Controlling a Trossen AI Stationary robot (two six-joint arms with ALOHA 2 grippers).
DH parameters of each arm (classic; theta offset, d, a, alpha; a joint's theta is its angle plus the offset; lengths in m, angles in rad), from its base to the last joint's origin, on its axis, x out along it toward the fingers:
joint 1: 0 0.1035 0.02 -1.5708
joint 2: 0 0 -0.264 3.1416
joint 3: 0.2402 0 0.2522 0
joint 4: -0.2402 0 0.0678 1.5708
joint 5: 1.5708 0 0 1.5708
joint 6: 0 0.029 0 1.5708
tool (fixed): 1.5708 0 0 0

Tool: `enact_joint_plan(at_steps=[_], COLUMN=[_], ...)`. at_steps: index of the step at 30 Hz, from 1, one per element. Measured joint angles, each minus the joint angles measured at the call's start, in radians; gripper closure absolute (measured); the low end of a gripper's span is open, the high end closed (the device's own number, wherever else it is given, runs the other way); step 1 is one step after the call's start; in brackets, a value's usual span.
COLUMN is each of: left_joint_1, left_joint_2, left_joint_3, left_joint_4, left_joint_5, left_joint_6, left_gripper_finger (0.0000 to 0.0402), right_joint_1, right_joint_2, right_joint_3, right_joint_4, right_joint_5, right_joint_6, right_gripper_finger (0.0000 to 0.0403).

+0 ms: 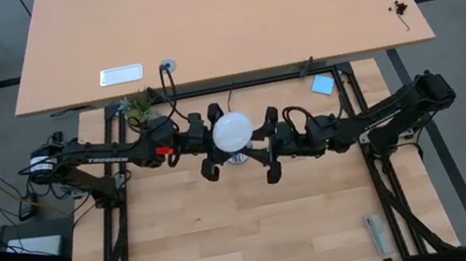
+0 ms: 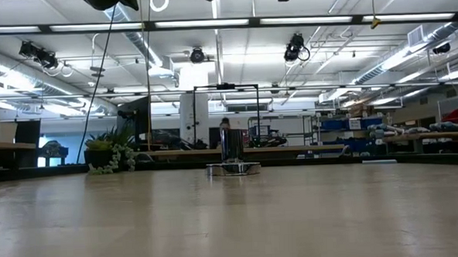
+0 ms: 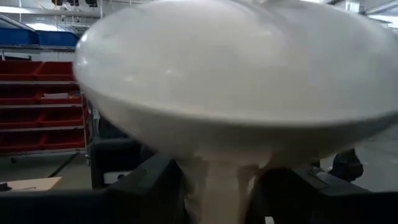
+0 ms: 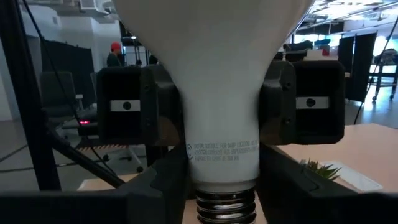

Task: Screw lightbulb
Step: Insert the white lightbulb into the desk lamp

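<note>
While the lightbulb [image 1: 232, 131] hangs well above the table, globe up and silvery screw base down, it sits squarely between the two grippers, which meet it from opposite sides. In the right wrist view the left gripper [image 4: 219, 102] has its two padded fingers [image 4: 134, 106] pressed against either side of the bulb's narrow white neck, so the left one appears to carry it. The right gripper [image 1: 266, 149] has its own fingers flanking the neck just above the threads with the bulb close between them; whether they pinch it or stand slightly clear I cannot tell.

Directly below both grippers, the socket [image 2: 233, 168] stands on the table, empty, with a small plant [image 2: 110, 153] off to one side.

As for progress, the bulb is lifted and lined up over the socket, but lowering, seating the threads and turning all appear to remain.
</note>
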Motion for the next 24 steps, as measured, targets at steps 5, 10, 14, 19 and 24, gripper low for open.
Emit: enact_joint_plan(at_steps=[5, 10, 14, 19, 24], left_joint_1=[0.005, 0.026, 0.04, 0.064, 0.08], left_joint_2=[0.0, 0.0, 0.0, -0.01, -0.01], left_joint_3=[0.0, 0.0, 0.0, 0.0, 0.0], left_joint_4=[-0.024, -0.08, -0.115, -0.228, -0.447], left_joint_5=[-0.007, -0.01, 0.007, -0.001, -0.106], left_joint_6=[0.018, 0.037, 0.038, 0.082, 0.17], left_gripper_finger=[0.024, 0.0243, 0.0243, 0.0243, 0.0243], right_joint_1=[0.003, 0.007, 0.01, 0.01, 0.016], right_joint_2=[-0.047, -0.128, -0.199, -0.278, -0.308], right_joint_3=[0.0, -0.001, 0.0, 0.0, 0.0], right_joint_4=[-0.092, -0.23, -0.322, -0.46, -0.485], right_joint_5=[0.054, 0.108, 0.166, 0.194, 0.193], right_joint_6=[0.0, 0.0, 0.002, 0.046, 0.068], right_gripper_finger=[0.0188, 0.0178, 0.0177, 0.0175, 0.0201])
